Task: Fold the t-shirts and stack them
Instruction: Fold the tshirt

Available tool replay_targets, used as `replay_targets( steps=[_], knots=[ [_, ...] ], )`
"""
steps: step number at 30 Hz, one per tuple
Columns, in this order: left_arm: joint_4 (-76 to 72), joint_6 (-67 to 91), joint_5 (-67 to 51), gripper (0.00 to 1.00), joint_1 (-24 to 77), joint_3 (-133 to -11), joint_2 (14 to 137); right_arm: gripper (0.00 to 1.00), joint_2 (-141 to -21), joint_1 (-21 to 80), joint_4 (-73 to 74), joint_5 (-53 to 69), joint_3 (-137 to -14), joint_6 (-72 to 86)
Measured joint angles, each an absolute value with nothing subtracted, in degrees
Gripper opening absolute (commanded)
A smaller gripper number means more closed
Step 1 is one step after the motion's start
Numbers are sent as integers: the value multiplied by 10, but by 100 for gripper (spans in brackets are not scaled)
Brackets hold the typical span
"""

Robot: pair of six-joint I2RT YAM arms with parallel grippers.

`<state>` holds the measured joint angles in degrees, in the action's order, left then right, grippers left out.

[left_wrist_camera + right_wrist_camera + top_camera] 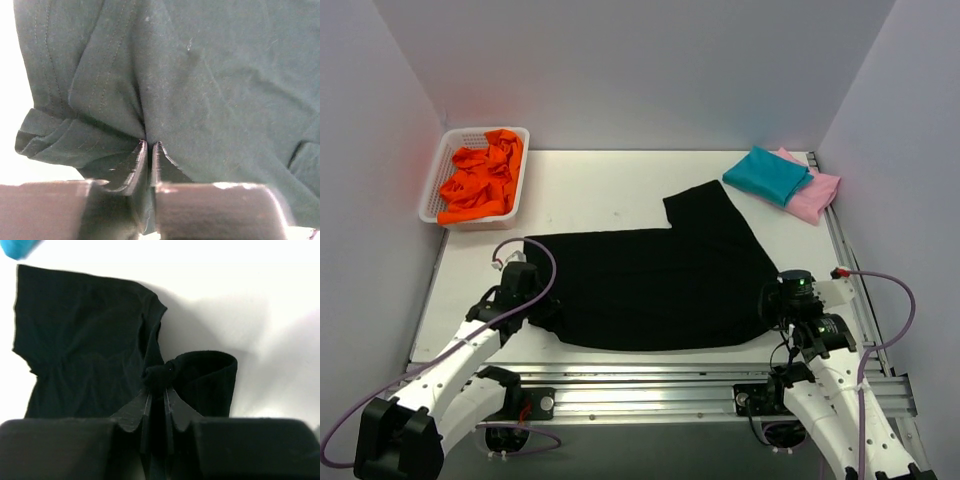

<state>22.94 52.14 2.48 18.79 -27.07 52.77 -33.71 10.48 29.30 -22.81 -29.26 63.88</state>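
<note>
Overall 1 blk tee (650,285), 1 teal (767,175), 1 pink (822,192)

Plain black t-shirt (660,290) mid-frame on a white table (610,195); upper right, teal shirt (767,175) and pink shirt (823,195); upper left, orange cloth (480,185) in white basket (433,185).

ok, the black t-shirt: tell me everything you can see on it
The black t-shirt is soft matte cloth with stitched hems. It lies spread mostly flat on the near half of the table, with one flap reaching toward the far right. The left gripper is shut on its bunched left edge, and the right gripper is shut on a fold at its right edge.
</note>
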Motion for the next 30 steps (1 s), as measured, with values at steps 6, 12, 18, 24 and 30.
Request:
replay_targets(
  steps=[6, 12, 18, 24, 30],
  knots=[
    [298, 523, 11, 94, 190, -258, 473, 100, -338, 117, 329, -224, -294, 645],
    [339, 527, 3, 94, 205, -264, 409, 100, -336, 117, 334, -237, -316, 646],
    [350, 522, 42, 94, 205, -369, 481, 100, -420, 121, 258, -247, -389, 609],
    [230, 512, 74, 94, 189, -462, 611, 100, -684, 121, 86, -179, -534, 514],
    [124, 488, 35, 94, 131, -562, 830, 99, -987, 121, -14, -98, -730, 429]
  ],
)
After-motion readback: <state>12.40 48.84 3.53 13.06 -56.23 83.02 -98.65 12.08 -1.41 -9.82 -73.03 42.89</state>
